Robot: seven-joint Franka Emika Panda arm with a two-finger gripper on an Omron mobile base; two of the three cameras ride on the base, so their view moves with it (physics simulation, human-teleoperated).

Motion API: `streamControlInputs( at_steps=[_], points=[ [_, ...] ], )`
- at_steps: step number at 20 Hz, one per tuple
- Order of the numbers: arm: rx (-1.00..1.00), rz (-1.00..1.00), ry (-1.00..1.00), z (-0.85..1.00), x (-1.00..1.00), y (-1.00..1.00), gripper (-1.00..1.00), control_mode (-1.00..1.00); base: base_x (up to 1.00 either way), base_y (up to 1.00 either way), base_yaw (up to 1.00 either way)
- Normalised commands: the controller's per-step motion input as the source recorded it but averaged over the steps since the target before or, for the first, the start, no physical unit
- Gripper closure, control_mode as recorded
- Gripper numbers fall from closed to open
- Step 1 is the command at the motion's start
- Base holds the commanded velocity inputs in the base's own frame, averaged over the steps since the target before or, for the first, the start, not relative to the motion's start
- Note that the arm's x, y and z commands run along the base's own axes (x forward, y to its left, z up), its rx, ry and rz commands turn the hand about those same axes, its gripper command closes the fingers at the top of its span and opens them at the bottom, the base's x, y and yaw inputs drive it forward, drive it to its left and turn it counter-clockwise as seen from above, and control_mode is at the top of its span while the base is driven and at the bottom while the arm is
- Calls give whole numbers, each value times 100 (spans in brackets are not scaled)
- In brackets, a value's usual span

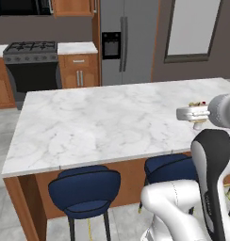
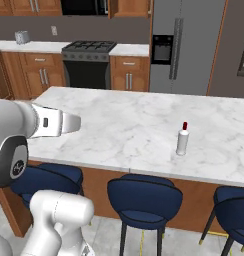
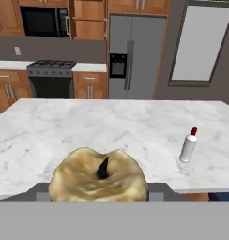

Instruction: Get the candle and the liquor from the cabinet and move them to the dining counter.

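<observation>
Your tool [image 3: 100, 197] gripped the candle [image 3: 98, 180] at the frame's bottom; released too early, it could drop short of the counter [image 3: 88, 126] edge.

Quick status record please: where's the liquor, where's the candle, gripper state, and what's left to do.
liquor: liquor stands upright on the dining counter, apart from the gripper
candle: candle held between the gripper's fingers, close to the hand camera, wick up
gripper: gripper closed on the candle, near the counter's stool-side edge
stools: navy stools tucked along the counter's near side
remaining: candle not yet set down on the counter
</observation>
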Motion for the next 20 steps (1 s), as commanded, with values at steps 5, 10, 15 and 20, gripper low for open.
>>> streamControlInputs(
  at_steps=[5,10,15,20],
  points=[
    [0,0,0,0,0,0,100,100,-1,0,1],
    [0,7,0,0,-38,20,100,-100,0,0,0],
    [0,27,0,-8,-54,37,100,-100,0,0,0],
    [0,47,0,-28,13,32,100,-100,0,0,0]
  ],
)
